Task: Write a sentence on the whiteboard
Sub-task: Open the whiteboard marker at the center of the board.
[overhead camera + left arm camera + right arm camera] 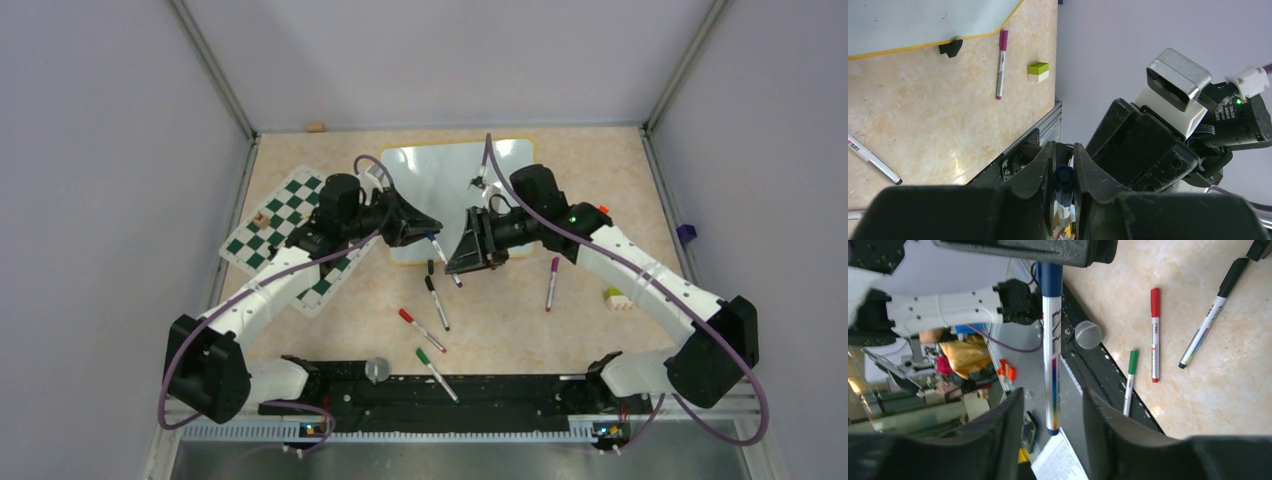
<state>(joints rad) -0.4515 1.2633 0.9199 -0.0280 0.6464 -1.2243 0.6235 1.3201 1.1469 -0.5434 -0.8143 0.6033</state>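
The whiteboard (450,165) lies at the back centre of the table, white with a yellow rim (923,45). The sentence is not yet written. My left gripper (432,232) hovers over the board's near edge. In the left wrist view it (1064,150) is shut on the dark cap end of a blue marker (1064,180). The marker (1052,340) hangs down from those jaws between the fingers of my right gripper (1052,395). The right gripper (462,255) is open, with a gap on each side of the barrel.
A green-and-white chess mat (285,225) lies left of the board. Loose markers lie in front: black (437,300), red (421,329), green (436,372) and purple (551,283). A green-and-white block (618,298) sits at the right. A grey microphone is at the base rail.
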